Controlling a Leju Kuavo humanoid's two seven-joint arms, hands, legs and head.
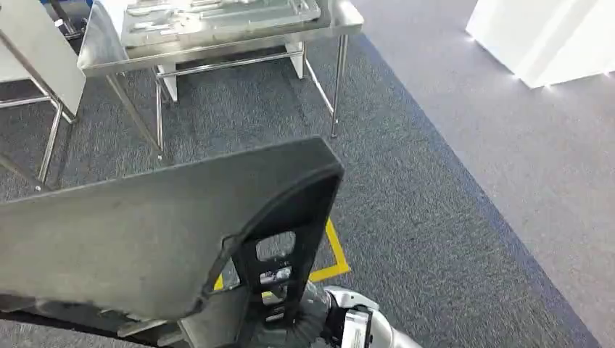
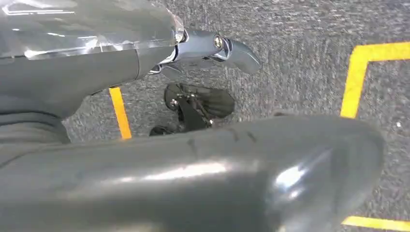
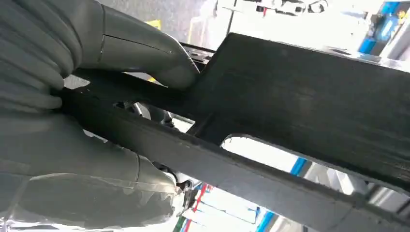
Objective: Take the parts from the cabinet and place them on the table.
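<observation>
Dark panel part (image 3: 309, 92) (flat, slotted), gripped in right hand (image 3: 72, 96), thumb on top

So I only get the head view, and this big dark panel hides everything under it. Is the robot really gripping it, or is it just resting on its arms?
Observer: Gripping it. In the right wrist view the right hand wraps around a bar of the panel, with its thumb pressed on top.
Operator: And the other hand?
Observer: In the left wrist view the left hand has its thumb sticking out free above the carpet. I cannot tell whether its fingers hold the panel.
</observation>
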